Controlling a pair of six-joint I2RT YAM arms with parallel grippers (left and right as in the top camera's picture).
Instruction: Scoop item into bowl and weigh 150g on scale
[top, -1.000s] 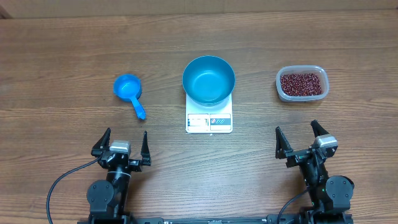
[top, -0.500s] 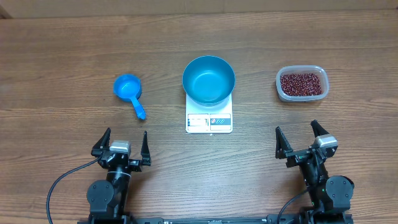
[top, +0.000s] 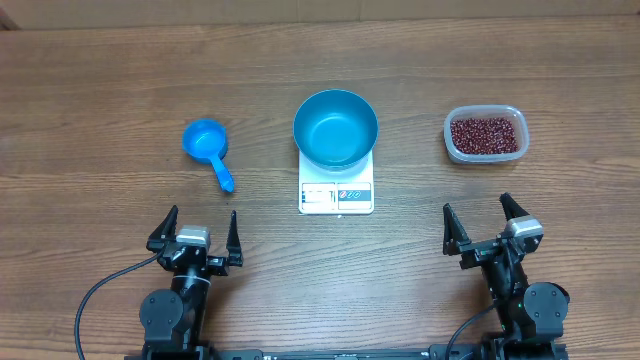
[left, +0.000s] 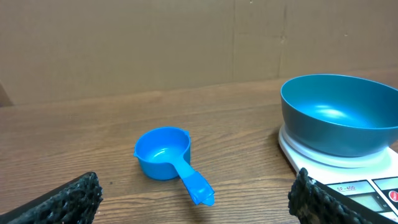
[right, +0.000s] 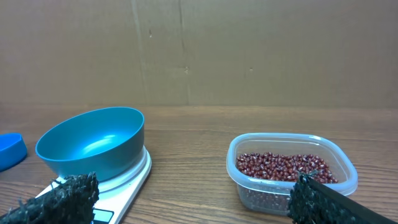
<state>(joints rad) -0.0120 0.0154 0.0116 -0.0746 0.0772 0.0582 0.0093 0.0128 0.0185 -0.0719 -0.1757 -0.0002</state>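
A bright-blue bowl (top: 335, 128) (left: 339, 113) (right: 92, 142) stands empty on the white scale (top: 336, 193) (left: 298, 149) (right: 134, 177) at the table's middle. The dark red-brown beans (top: 486, 134) (right: 283, 167) fill a clear plastic tub (top: 484, 153) (right: 249, 190) at the right. A small blue handled scoop (top: 208, 146) (left: 166, 155) lies at the left, its handle toward me. My left gripper (top: 196, 237) (left: 193, 202) sits open near the front edge, below the scoop. My right gripper (top: 487, 225) (right: 189, 202) sits open near the front edge, below the tub. Both hold nothing.
The wooden table (top: 100, 90) runs wide around everything. A brown cardboard wall (left: 186, 43) (right: 249, 50) stands behind the table's far edge. A black cable (top: 95, 300) loops at the front left.
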